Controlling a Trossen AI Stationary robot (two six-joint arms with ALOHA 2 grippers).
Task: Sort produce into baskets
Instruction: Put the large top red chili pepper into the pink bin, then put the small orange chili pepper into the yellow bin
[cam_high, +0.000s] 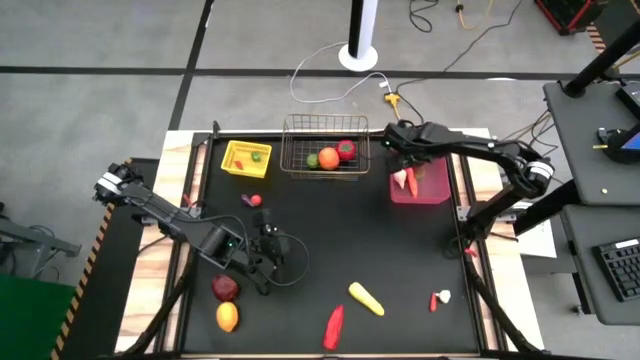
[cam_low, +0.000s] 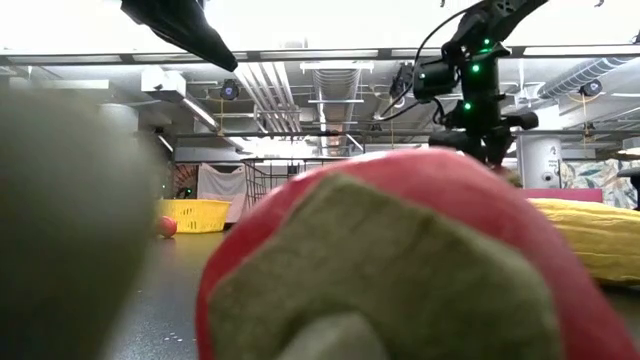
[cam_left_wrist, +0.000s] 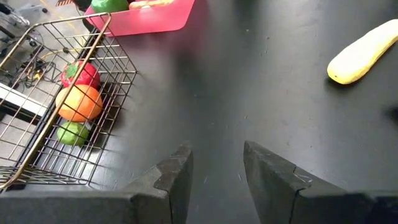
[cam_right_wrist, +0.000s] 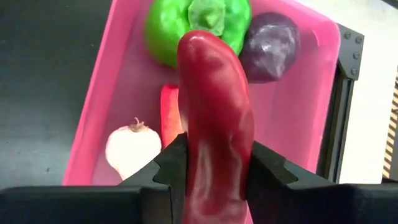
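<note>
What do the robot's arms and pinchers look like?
Both arms are dark, nearly black, built from jointed tubes with black cables looped along them. The left gripper and right gripper each end in two chunky dark fingers with notched inner edges. Small green lights glow on one arm in the low view.

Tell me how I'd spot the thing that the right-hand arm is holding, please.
Find the pink bin at the table's far right. The right gripper hangs just above it, shut on a long red pepper. The things below, a green pepper, a purple vegetable and a white bulb, all lie in the bin; it alone is pinched between dark fingers.
</note>
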